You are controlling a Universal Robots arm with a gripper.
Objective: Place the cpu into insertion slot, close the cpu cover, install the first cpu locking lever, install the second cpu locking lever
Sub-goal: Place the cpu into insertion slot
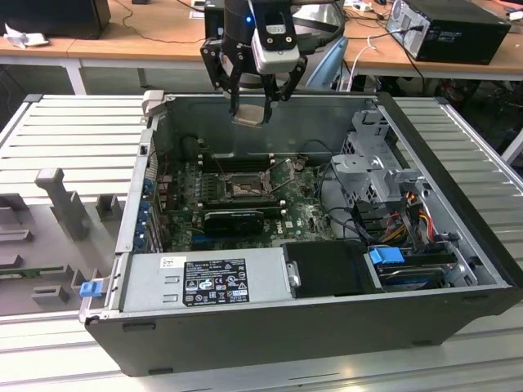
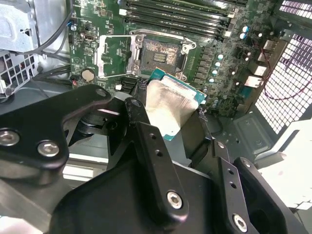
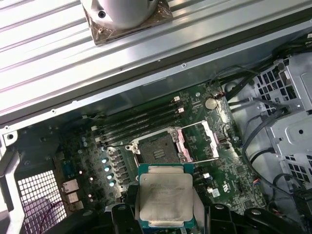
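Silver-grey cpu (image 1: 250, 113): held in the air above the open case, well apart from the socket.
Gripper (image 1: 252, 104): fingers clamped on opposite cpu edges.
Insertion slot (image 3: 157, 150): bare, on the motherboard (image 3: 234, 170).
Cpu cover (image 3: 197, 141): swung open beside the socket.

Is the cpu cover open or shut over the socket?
Open: the cpu cover is swung aside, leaving the insertion slot bare; the cpu is outside it.

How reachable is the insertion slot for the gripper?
Probably yes: the cpu cover is swung open, the insertion slot sits bare, and the gripper, holding the cpu, hangs above the open case.
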